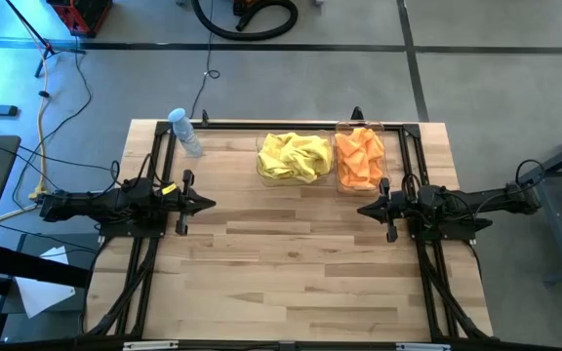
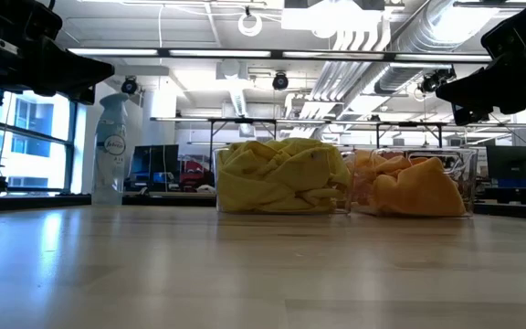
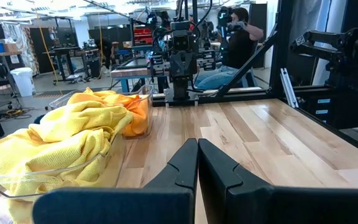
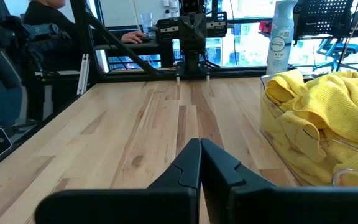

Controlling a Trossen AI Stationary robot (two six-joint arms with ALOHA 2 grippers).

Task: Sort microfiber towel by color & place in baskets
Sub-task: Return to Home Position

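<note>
at the far edge of a wooden table (image 1: 291, 263), the left tub (image 2: 218, 183) is heaped with yellow cloths (image 1: 294, 156); just beside it, the right tub (image 2: 470, 183) holds orange cloths (image 1: 359, 161). the left claw (image 1: 208, 204) and right claw (image 1: 364, 208) hang at opposite sides, empty, fingers pressed together.

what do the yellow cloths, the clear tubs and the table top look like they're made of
Rumpled yellow cloths: soft matte fabric, probably microfiber; they slump in loose folds.
Clear rectangular tubs: probably rigid glossy plastic; cloth shows through the walls, rims catch light.
Pale plank table top: wood, seemingly smooth-finished; grain and joined strips show.
</note>
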